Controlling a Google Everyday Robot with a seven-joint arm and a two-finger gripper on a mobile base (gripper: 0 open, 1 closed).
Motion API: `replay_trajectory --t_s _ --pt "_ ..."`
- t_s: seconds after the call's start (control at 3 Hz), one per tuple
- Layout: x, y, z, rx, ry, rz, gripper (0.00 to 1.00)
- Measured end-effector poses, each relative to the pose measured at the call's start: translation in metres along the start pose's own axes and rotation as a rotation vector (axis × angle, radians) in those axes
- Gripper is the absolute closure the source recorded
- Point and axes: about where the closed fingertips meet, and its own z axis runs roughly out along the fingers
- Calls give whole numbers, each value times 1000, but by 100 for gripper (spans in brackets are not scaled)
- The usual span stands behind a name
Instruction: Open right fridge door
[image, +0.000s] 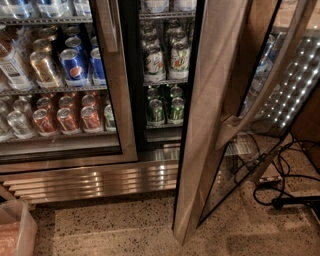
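The right fridge door stands swung wide open, its brushed-steel frame edge toward me and its glass pane angled off to the right. Its long bowed steel handle runs down the outer face to a foot near mid-height. Behind the open door the right compartment shows green and white cans on shelves. The left door is closed over blue Pepsi cans and orange cans. The gripper is not in view.
A steel grille runs under the fridge above a speckled floor. Black cables and a dark stand foot lie on the floor at right. A translucent bin sits at bottom left.
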Motion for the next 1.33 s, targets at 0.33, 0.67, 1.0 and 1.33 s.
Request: replay_trajectory --t_s 0.33,0.67,1.0,1.33 --pt "0 0 0 0 0 0 0" --pt "0 0 0 0 0 0 0" --pt "0 0 0 0 0 0 0" --pt "0 0 0 0 0 0 0"
